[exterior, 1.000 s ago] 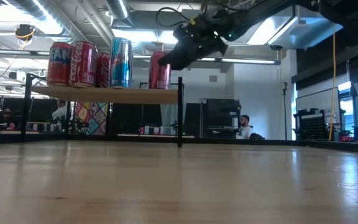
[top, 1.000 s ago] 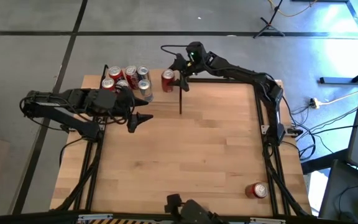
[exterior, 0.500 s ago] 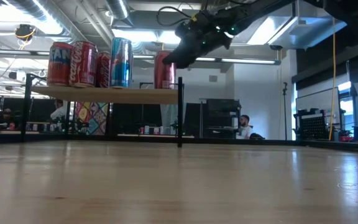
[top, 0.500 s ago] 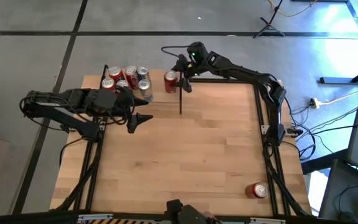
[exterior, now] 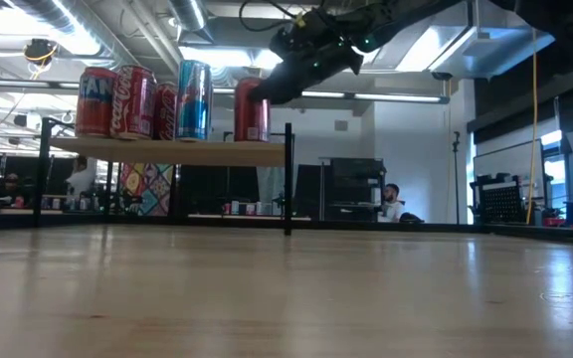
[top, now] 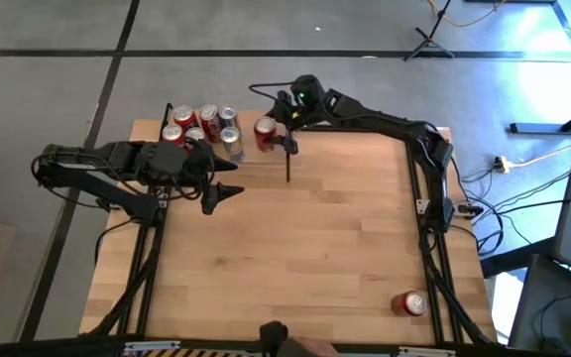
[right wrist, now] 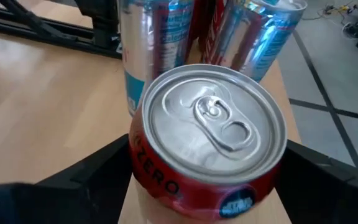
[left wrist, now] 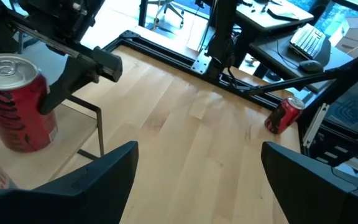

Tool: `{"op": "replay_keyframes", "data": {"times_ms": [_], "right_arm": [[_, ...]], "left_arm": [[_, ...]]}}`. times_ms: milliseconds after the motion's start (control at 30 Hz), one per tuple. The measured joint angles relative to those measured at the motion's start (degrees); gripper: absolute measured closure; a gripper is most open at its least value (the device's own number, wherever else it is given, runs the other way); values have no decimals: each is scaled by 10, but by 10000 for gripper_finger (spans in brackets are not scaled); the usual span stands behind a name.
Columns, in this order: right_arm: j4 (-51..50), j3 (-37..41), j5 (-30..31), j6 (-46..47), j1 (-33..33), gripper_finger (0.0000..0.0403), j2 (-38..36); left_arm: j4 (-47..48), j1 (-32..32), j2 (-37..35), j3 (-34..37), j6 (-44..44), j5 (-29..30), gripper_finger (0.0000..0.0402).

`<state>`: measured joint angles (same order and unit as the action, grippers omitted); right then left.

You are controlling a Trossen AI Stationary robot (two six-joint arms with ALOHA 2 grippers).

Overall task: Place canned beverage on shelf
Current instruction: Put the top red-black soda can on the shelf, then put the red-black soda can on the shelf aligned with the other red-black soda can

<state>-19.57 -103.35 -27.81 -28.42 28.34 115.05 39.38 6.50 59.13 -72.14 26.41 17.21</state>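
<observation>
We take the small light-wood shelf on thin black metal posts (top: 249,151) as our landmark; it stands at the far left corner of the large wooden tabletop (top: 335,238). We count seven upright cans on its board: a cluster of six at the end away from the front post (top: 203,125), red ones and silver-and-blue ones mixed, and one red cola can with a silver top (top: 265,133) standing apart at the end near the black corner post (top: 287,159). An eighth can, also red (top: 408,302), stands upright on the tabletop, well apart from the shelf at the near right corner. The right gripper (top: 284,127) is over the shelf's post end, its two dark fingers spread wide on either side of the lone red can; in the right wrist view that can fills the gap between them, and we cannot tell whether the pads touch it. The left gripper (top: 221,190) hovers just in front of the shelf's near edge, fingers wide apart, holding nothing.
</observation>
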Motion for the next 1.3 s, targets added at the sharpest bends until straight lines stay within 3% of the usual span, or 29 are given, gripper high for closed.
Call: {"op": "replay_keyframes", "data": {"times_ms": [233,500,633,833,933,1133,1300], "right_arm": [[4,0,3,10,0,68,2],[13,3,43,8,0,7,2],[-9,3,71,5,2,23,-25],[-54,1,53,4,1,39,-74],[-117,2,27,34,1,39,-94],[-313,1,-80,90,-16,40,-181],[-439,2,4,123,-95,40,-233]], "left_arm": [[-6,0,0,0,0,0,65],[-6,0,0,0,0,0,65],[-6,0,0,0,0,0,65],[-6,0,0,0,-14,0,65],[-6,0,0,0,-28,0,65],[-25,0,3,0,-61,21,65],[-68,0,16,0,-79,34,65]]}}
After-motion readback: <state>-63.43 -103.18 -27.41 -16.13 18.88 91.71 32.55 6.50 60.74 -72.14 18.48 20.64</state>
